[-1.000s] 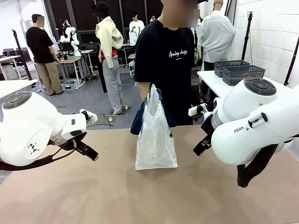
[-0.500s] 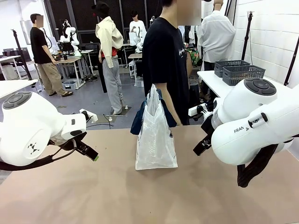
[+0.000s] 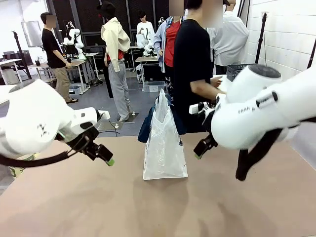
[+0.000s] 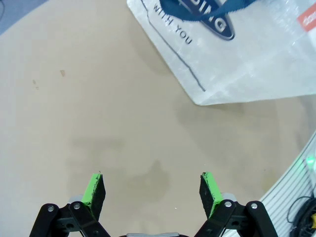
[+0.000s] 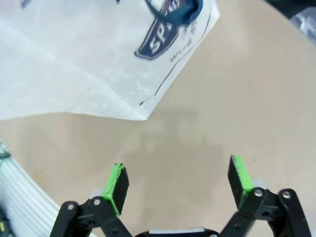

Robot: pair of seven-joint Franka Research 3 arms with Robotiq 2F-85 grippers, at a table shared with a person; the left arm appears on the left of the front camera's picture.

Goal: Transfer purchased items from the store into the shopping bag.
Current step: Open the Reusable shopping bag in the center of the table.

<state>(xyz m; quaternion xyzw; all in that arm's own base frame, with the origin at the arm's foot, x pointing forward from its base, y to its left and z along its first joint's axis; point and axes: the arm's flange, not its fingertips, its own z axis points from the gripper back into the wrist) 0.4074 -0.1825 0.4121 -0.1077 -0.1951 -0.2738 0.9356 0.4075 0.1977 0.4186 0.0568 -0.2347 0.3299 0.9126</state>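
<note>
1. The bag (image 3: 164, 153) stands mid-table (image 3: 98, 207), between the arms.
2. The left gripper (image 4: 153, 190) and right gripper (image 5: 177, 180) gape apart and hold nothing.
3. They should likely come in slowly from each side, so the bag does not tip.

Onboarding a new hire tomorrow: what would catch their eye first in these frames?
The white shopping bag with navy handles stands upright mid-table, and a person in a black shirt is right behind it at the far edge. The left gripper and right gripper flank the bag, both open and empty above the bare tan table.
</note>
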